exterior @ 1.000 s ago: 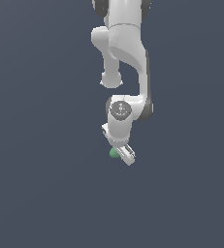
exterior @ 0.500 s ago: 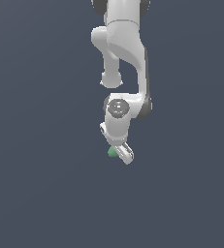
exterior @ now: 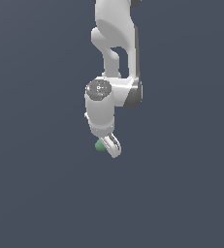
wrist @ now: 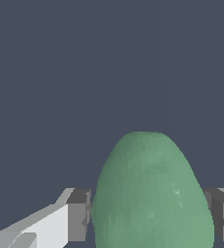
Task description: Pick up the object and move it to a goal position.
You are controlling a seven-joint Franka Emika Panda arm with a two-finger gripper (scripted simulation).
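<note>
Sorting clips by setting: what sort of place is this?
Likely a bare simulated test scene: a flat dark grey floor, one white robot arm, and a green egg-shaped blob between its gripper fingers.

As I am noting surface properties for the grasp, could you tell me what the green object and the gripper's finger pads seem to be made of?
The green object looks smooth and matte, perhaps plastic or rubber: even colour, faint faceted shading, no sharp highlights. The finger pads look dark grey and dull, possibly rubber, on glossier white fingers. As renders, neither material is certain.
</note>
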